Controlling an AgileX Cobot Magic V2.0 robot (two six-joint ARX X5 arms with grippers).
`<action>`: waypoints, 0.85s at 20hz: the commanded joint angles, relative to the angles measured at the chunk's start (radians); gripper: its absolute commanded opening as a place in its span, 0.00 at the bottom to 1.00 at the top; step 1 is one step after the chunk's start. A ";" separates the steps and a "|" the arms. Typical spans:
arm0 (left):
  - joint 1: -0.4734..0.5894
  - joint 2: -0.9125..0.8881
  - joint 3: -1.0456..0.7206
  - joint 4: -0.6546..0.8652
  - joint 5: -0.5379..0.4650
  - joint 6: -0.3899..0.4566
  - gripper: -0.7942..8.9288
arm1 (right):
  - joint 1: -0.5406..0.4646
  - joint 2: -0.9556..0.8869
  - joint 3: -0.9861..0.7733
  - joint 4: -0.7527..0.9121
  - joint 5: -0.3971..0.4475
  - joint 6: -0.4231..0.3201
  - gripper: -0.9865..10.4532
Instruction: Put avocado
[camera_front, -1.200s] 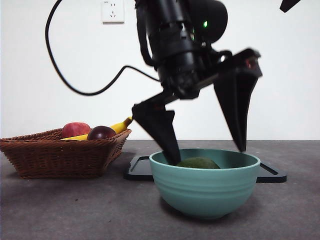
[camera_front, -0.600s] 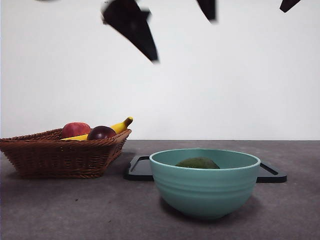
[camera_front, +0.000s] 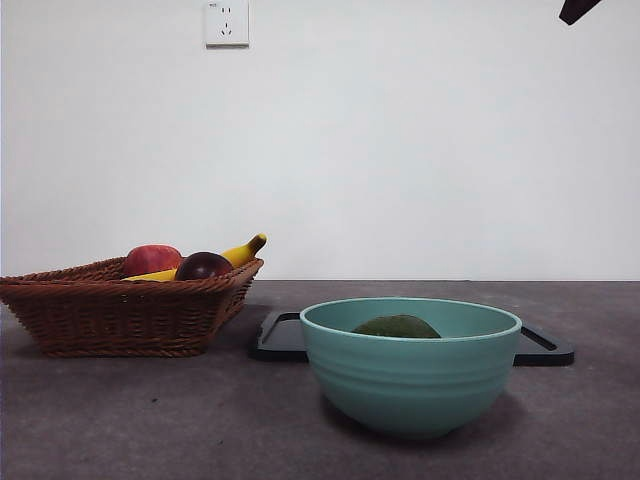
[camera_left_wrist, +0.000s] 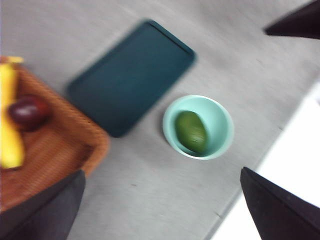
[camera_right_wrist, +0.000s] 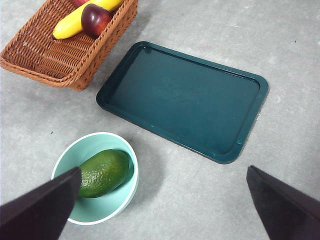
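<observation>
A: Logging largest first. Table (camera_front: 150, 420) bare in front; dark tray (camera_right_wrist: 185, 100) lying flat behind the bowl, holding nothing. Wicker basket (camera_front: 120, 310) sitting off to one side, carrying a banana (camera_right_wrist: 82, 20), a red apple (camera_front: 150, 260) and a maroon fruit (camera_right_wrist: 95, 17).

B: Noting the teal bowl (camera_front: 410, 370) next, upright, just in front of the tray. Avocado (camera_right_wrist: 102, 172) lying inside it, top just showing over the rim in the front view.

A: Recording the change: a second ago, working arm down at the bowl with jaws spread around the avocado; half a second ago lifting; now gone from the front view altogether.

B: Matching to the wrist views: left gripper (camera_left_wrist: 160, 210) looking down from high above the bowl, jaws spread wide, gripping nothing. Right gripper (camera_right_wrist: 160, 210) likewise high, wide, carrying nothing, waiting.

A: Judging release complete, avocado resting free in the bowl. Placing step looking done.
</observation>
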 joint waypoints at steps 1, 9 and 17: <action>0.013 -0.101 -0.092 0.068 -0.007 0.010 0.60 | 0.005 0.004 0.018 0.009 -0.001 -0.004 0.60; 0.041 -0.555 -0.583 0.343 -0.035 -0.066 0.60 | 0.005 0.004 0.018 0.009 -0.001 -0.004 0.60; 0.041 -0.654 -0.669 0.336 -0.035 -0.103 0.60 | 0.005 0.004 0.018 0.000 -0.001 -0.003 0.60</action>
